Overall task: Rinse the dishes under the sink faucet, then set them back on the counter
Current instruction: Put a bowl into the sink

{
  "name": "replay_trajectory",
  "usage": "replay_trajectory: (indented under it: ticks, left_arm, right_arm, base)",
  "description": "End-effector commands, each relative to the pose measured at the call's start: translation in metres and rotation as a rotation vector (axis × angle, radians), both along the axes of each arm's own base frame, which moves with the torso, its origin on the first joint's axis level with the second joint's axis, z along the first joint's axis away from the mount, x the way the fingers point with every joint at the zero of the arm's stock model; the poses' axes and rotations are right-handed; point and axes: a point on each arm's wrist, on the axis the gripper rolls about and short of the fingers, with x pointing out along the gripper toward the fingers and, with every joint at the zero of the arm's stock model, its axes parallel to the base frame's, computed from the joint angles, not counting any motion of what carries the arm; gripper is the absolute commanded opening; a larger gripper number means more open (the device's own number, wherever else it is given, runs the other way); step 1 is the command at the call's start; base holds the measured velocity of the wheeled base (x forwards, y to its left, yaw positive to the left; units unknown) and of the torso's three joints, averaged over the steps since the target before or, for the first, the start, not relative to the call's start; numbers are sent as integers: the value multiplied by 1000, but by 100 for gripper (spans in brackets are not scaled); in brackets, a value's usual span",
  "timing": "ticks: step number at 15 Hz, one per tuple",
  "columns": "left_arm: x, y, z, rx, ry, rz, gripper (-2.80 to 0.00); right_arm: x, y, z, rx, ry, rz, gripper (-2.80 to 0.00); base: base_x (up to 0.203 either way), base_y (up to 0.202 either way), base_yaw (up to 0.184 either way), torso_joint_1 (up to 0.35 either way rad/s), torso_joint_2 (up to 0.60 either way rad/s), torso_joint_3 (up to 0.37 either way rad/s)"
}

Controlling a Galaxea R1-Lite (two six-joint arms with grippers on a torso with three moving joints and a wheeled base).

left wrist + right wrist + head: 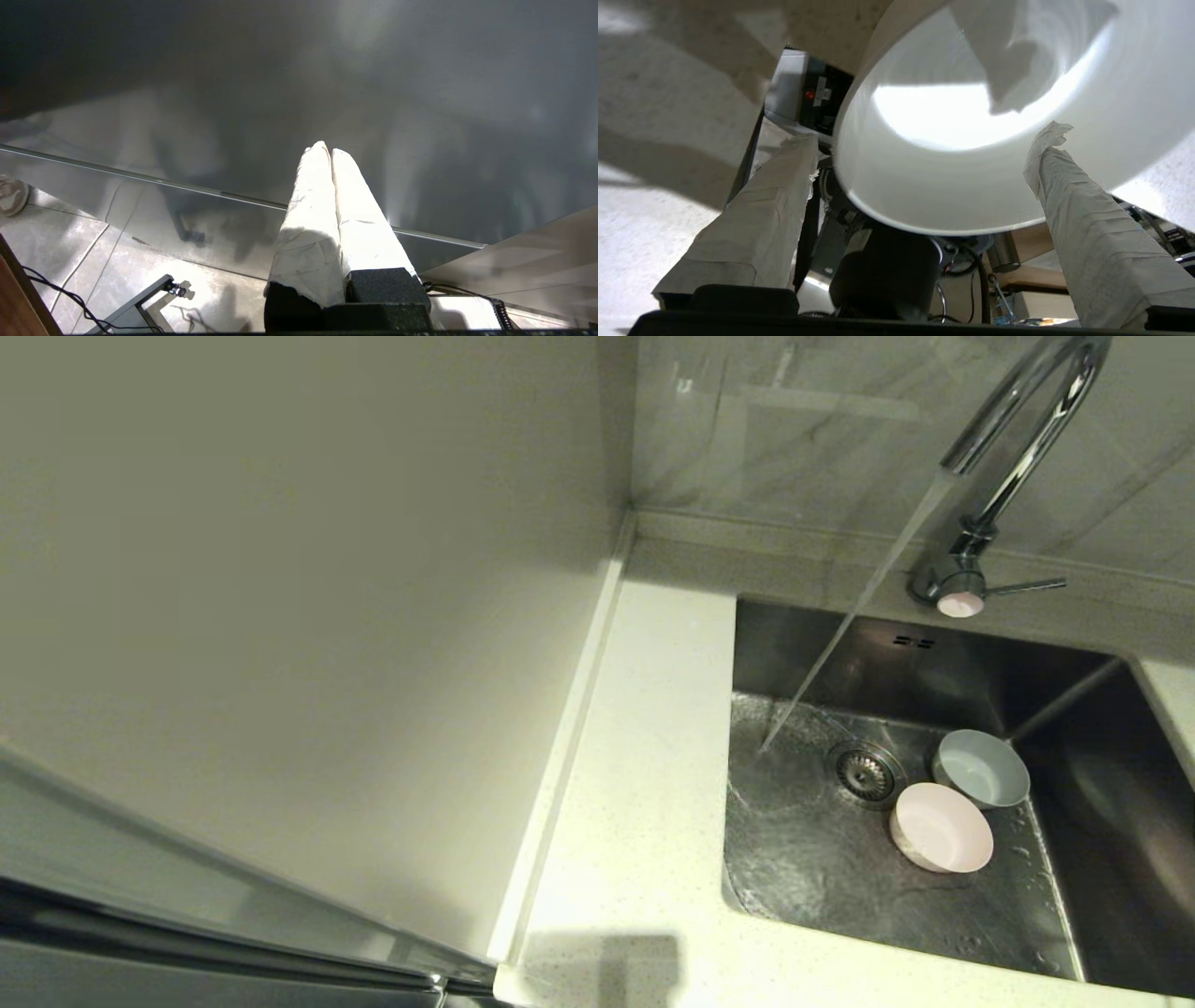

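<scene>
In the head view the faucet (1018, 439) runs a slanted stream of water into the left part of the sink (934, 663). A pale grey-blue bowl (980, 767) and a pink bowl (941, 827) sit upright on the sink floor, just right of the drain strainer (864, 771). Neither arm shows in the head view. In the right wrist view my right gripper (924, 135) is open, with the white bowl (952, 186) between its spread fingers; one fingertip (1048, 140) is at the bowl's wall and the other stands apart. My left gripper (327, 151) is shut on nothing, parked low.
The cream speckled counter (644, 784) runs along the sink's left and front. A plain beige wall panel (280, 616) fills the left. The faucet's side lever (1027, 586) points right. In the left wrist view a glossy dark cabinet front (420, 93) faces the gripper.
</scene>
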Motion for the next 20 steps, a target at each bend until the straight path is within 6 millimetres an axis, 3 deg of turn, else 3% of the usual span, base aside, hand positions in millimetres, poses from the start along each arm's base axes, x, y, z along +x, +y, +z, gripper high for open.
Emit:
replay_trajectory:
  ticks: [1, 20]
  left_arm:
    - [0, 0, 0, 1, -3, -1, -280]
    - [0, 0, 0, 0, -5, -1, -280]
  right_arm:
    - [0, 1, -10, 26, -5, 5, 0]
    - [2, 8, -12, 15, -56, 91, 0]
  base:
    - [0, 0, 0, 0, 0, 0]
    - [0, 0, 0, 0, 0, 0]
